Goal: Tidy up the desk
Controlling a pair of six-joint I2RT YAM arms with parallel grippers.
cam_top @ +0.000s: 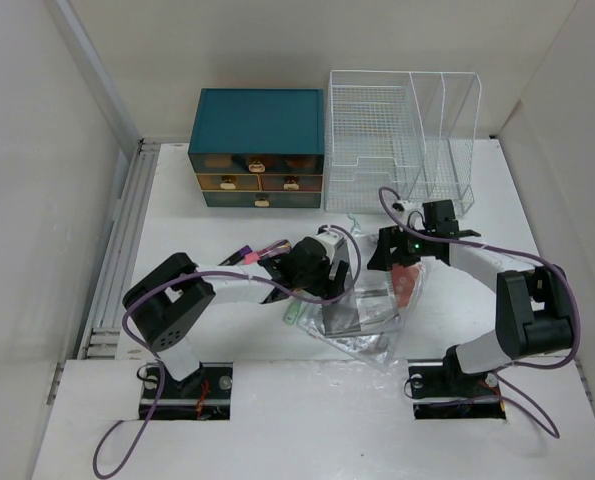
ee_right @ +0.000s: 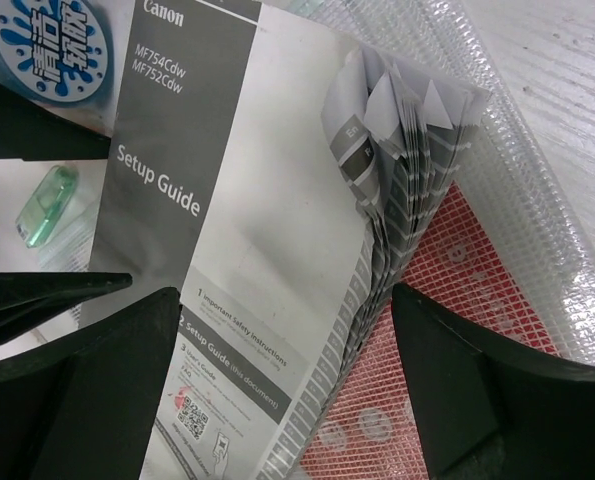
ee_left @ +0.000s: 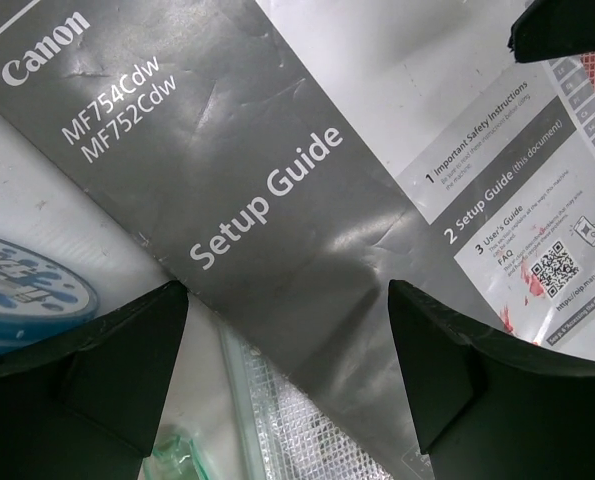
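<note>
- Your left gripper (ee_left: 287,290) gapes wide over the booklet (ee_left: 277,190), centre of the desk (cam_top: 177,225).
- Your right gripper (ee_right: 287,295), wide too, straddles its edge; the pouch (ee_right: 537,200) beneath holds a red sheet (ee_right: 447,290).
- Drawers (cam_top: 257,145) at 11 o'clock, rack (cam_top: 377,130) at 1.
</note>
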